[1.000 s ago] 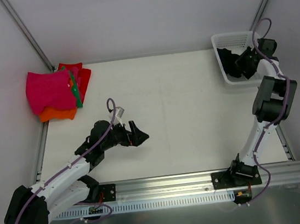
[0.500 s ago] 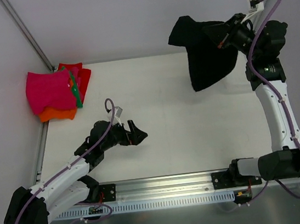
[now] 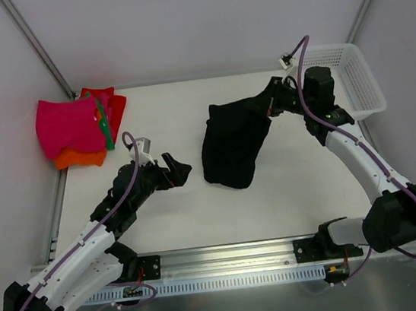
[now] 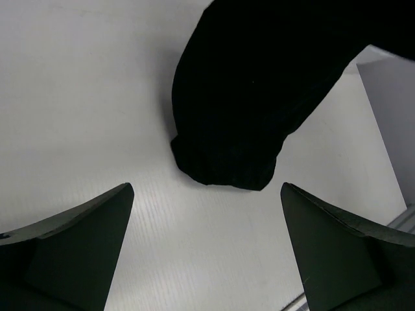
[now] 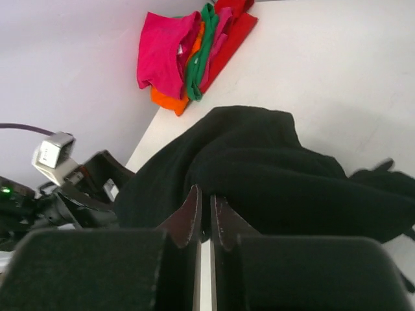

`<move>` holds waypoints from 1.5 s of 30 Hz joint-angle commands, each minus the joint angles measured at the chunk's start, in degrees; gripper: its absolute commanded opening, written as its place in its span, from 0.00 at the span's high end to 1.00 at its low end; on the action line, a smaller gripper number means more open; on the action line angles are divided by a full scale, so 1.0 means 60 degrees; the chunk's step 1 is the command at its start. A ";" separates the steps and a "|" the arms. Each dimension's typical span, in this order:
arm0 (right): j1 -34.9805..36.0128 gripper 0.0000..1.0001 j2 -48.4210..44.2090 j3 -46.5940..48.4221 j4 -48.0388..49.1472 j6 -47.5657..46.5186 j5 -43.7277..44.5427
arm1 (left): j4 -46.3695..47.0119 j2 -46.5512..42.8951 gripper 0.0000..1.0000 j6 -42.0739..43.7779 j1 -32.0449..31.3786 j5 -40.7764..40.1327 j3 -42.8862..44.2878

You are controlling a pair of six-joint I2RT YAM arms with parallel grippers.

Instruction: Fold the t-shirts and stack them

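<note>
A black t-shirt [image 3: 231, 143] hangs crumpled from my right gripper [image 3: 269, 106], which is shut on a fold of it; its lower end rests on the table's middle. It fills the right wrist view [image 5: 272, 175] around the gripper [image 5: 206, 201]. My left gripper [image 3: 178, 170] is open and empty, just left of the shirt's lower end, which shows ahead of it in the left wrist view [image 4: 259, 97]. A stack of folded shirts lies at the far left: magenta-pink [image 3: 70, 126] on top, orange [image 3: 79, 158], red [image 3: 113, 103] and green [image 3: 104, 127].
A white mesh basket [image 3: 353, 76] stands at the far right corner, behind my right arm. Metal frame posts rise at both back corners. A rail runs along the table's near edge [image 3: 229, 256].
My right gripper has lifted the black shirt out of the basket, swung it left and lowered it onto the table's middle. My left gripper has shifted slightly upward.
</note>
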 commanded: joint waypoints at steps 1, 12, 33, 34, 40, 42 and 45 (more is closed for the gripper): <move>-0.0008 1.00 -0.0817 -0.0166 0.0485 -0.0514 0.0371 | -0.0301 -0.0095 0.01 0.0280 -0.0080 -0.1123 0.0717; 0.0504 0.99 -0.3718 -0.0081 -0.1216 -0.3370 1.0360 | -0.0316 0.0916 0.01 0.0441 -0.0080 -0.0772 0.1480; 0.3827 0.99 0.2518 0.1500 -0.1273 -0.0501 0.2252 | -0.1060 -0.0328 0.01 0.0192 -0.0080 -0.1679 0.1026; 0.4134 0.96 0.2811 0.1633 -0.1288 -0.0414 0.1349 | -0.1266 -0.0387 0.01 0.0149 -0.0095 -0.1840 0.1055; 0.4679 0.03 0.1968 0.1111 -0.1888 -0.1042 0.2580 | -0.1459 -0.0432 0.01 0.0235 -0.0095 -0.2119 0.1259; 0.4679 0.01 0.0946 0.0800 -0.2165 -0.1348 0.3168 | -0.1473 -0.0300 0.01 0.0367 -0.0080 -0.2193 0.1434; 0.4679 0.01 0.0078 0.0682 -0.2896 -0.1628 0.4340 | -0.1459 -0.0037 0.01 0.0397 -0.0080 -0.2208 0.1611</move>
